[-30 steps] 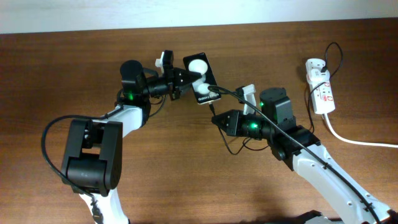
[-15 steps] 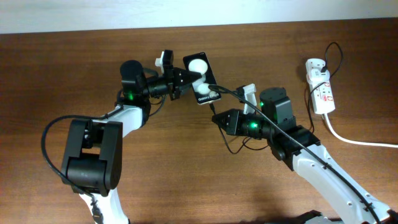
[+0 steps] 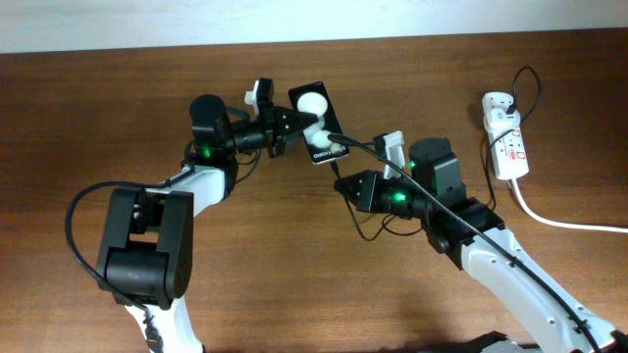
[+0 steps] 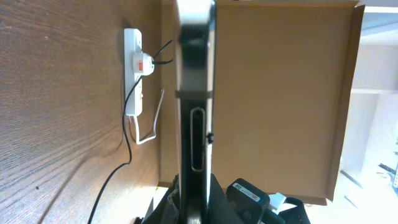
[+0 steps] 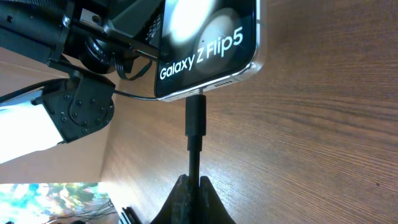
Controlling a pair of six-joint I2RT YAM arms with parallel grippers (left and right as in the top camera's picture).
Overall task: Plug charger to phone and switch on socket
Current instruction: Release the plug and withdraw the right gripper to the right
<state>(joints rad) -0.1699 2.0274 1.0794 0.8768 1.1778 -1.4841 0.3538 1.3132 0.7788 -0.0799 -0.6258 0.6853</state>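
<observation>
**Phone.** The phone (image 5: 208, 37) sits in the upper centre of the overhead view, off the desk (image 3: 147, 118) and gripped by the left claw (image 3: 291, 126). That claw is closed on the phone's body. In the left wrist view the phone shows edge-on and upright down the middle of the frame. I judge it stiff, smooth-faced and liable to slip or twist under an end-on push. It is best held across the flat faces, well away from the port edge, as it is now.

**Charger.** The charger (image 5: 196, 117) runs straight up the centre of the right wrist view. The right claw (image 5: 191, 186) is pinched narrow on the thin neck just below the plug body. I judge the plug short and rigid, and the cable behind it limp. A hold any further back would let the cable buckle.

**Relation.** The plug tip meets the port on the phone's lower edge, in line with it. I cannot tell whether it is fully seated.

**Socket.** The socket (image 3: 505, 147) lies on the desk at the upper right of the overhead view, well apart from both claws. Its switch is not yet attended to.
</observation>
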